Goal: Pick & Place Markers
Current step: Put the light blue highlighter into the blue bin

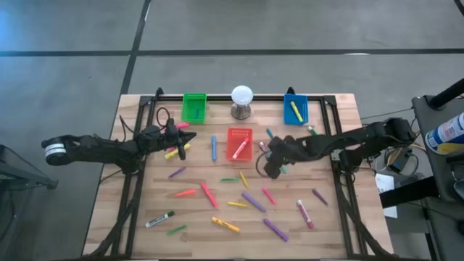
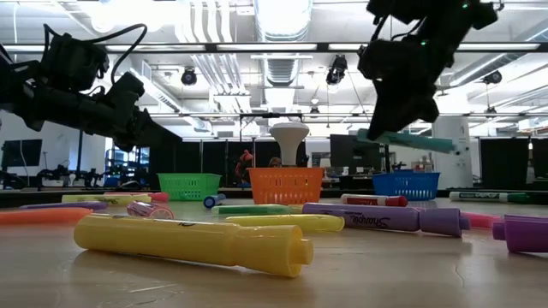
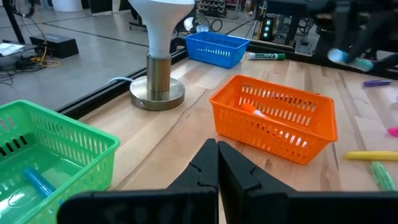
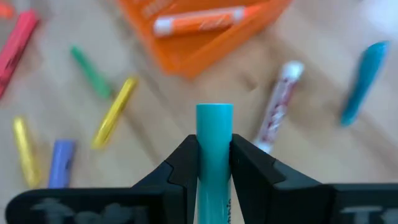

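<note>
A light wooden table [image 1: 341,217] with a dark frame along its edges carries everything. At its far edge a green bin [image 1: 193,106], a white ball on a grey stand [image 1: 241,101] and a blue bin [image 1: 295,108] are set in a row; an orange-red bin [image 1: 239,143] is placed nearer the middle. Markers [image 1: 253,201] in many colours are scattered flat across the nearer half, among them a white-and-black one [image 1: 159,218] near the left corner.

The right gripper [image 4: 214,163] pinches a teal marker [image 4: 214,134] between its dark fingers [image 4: 183,165], above the wooden table [image 4: 186,106]. Beyond lies an orange bin [image 4: 186,50] holding an orange-and-white marker [image 4: 199,20].
</note>
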Controlling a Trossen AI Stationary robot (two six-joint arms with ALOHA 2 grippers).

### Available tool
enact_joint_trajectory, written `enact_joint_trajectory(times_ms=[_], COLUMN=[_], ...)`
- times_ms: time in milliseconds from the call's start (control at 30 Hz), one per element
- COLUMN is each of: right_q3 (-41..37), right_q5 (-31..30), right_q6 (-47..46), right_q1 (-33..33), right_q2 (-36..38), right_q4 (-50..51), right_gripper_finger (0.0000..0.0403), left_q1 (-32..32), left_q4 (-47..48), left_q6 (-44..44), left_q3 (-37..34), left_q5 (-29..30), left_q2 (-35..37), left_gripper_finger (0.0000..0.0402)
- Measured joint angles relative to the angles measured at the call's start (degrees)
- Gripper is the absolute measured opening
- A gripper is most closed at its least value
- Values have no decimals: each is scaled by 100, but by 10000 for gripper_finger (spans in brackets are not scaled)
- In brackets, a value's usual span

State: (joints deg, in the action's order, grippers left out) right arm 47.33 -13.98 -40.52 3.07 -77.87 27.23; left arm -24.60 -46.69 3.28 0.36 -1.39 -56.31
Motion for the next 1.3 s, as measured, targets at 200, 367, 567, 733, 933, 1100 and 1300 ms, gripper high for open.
enact_joint_trajectory(times_ms=[200, 367, 567, 733, 933, 1100, 1300], right_q3=[-139, -151, -151, -152, -72, 47, 151], right_q5=[-11, -11, 55, 57, 58, 57, 47], right_q6=[89, 84, 79, 94, 269, 456, 618], right_q1=[-473, -688, -927, -1106, -1449, -1938, -2512], right_q2=[64, 58, 222, 387, 442, 382, 372], right_q4=[233, 456, 602, 597, 589, 589, 577], right_gripper_finger=[77, 77, 77, 77, 77, 77, 77], left_q1=[0, 0, 1, 0, 0, 1, 1], left_q4=[-1, 3, 8, 14, 10, 10, 8], left_q6=[-48, -12, -13, -12, -10, -12, -24], left_q3=[0, -2, -2, -3, -2, 4, 4], left_q5=[0, 0, 0, 0, -2, 0, -2], left_q2=[0, 0, 0, -2, -2, -2, -2], left_gripper_finger=[0, 0, 0, 0, 0, 0, 0])
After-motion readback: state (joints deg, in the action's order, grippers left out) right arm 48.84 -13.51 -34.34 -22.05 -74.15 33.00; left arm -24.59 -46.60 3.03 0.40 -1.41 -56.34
